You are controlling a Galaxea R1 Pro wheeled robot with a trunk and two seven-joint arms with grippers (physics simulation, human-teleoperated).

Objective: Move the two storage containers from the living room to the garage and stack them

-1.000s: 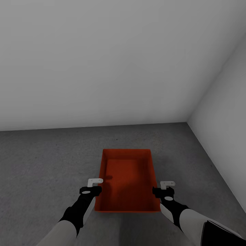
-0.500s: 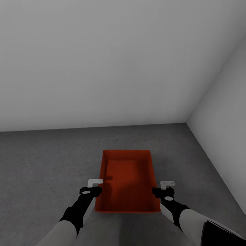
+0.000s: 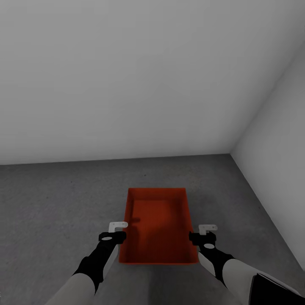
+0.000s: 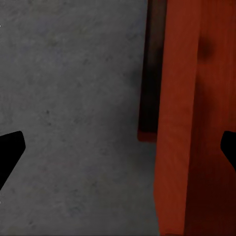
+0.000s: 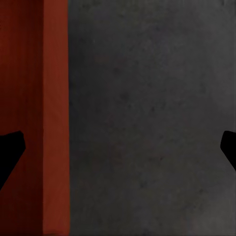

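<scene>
Both the left gripper (image 3: 117, 229) and the right gripper (image 3: 206, 232) stand wide open astride the container (image 3: 157, 226) walls, holding nothing; lifting carelessly could snag a wall.

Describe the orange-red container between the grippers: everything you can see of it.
The storage container is an orange-red, open-top rectangular bin with low plain walls, matte like plastic, and empty inside. It sits level over the dark grey concrete floor, long side pointing away from the robot, near a white wall corner. The left gripper and right gripper straddle its side walls, jaws spread wide. In the left wrist view a second orange-red edge shows beneath it.
</scene>
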